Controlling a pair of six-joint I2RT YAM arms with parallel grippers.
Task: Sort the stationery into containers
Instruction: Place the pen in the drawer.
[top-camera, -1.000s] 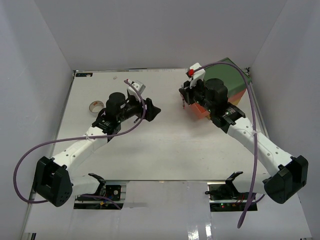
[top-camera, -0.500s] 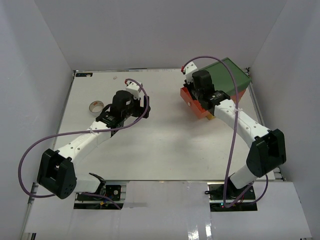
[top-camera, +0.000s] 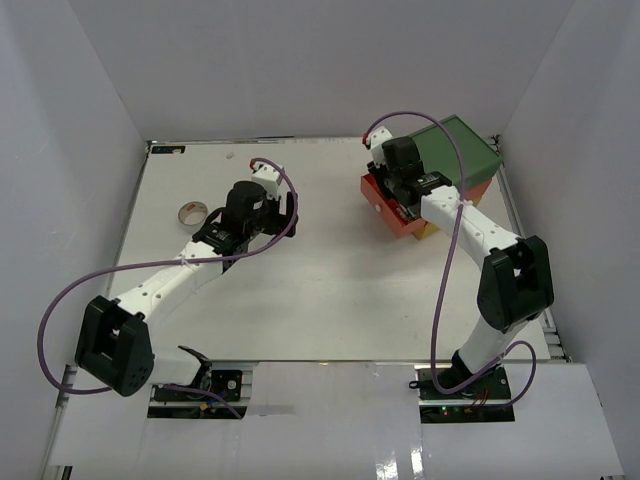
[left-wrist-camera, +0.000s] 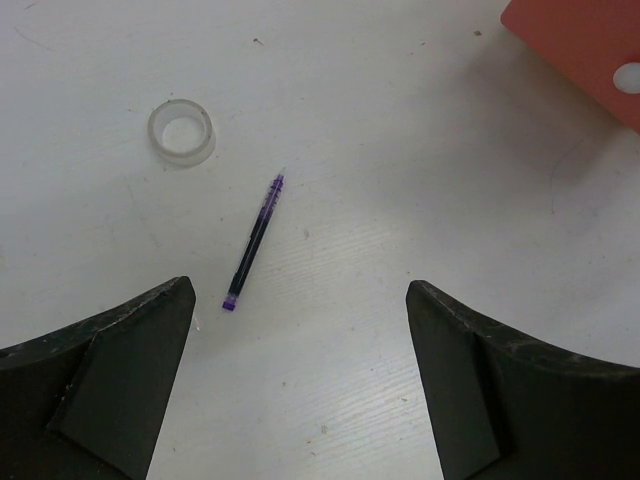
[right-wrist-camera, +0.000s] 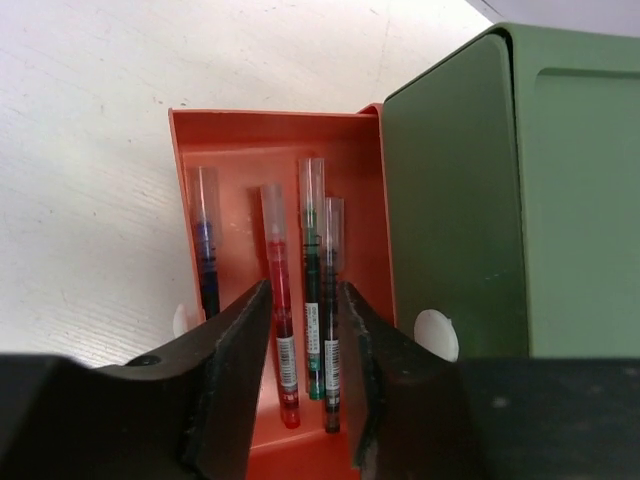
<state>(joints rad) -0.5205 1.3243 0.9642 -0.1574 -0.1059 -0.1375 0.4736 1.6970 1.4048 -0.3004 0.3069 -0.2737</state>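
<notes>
Right gripper (right-wrist-camera: 304, 320), jaws narrowly parted over the centre-frame orange drawer (right-wrist-camera: 270, 125), may snag the red pen (right-wrist-camera: 274, 240); left gripper (left-wrist-camera: 300, 300) gapes wide.

4 pens (right-wrist-camera: 312, 240) lie in open orange drawer (right-wrist-camera: 270, 125); purple pen (left-wrist-camera: 255, 242) near clear tape roll (left-wrist-camera: 182, 156).

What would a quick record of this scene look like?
Left gripper: open, above the table
On the table: purple pen and clear tape roll, apart
Right gripper: open, above the orange drawer
Drawer contents: four pens side by side, drawer pulled out
</notes>
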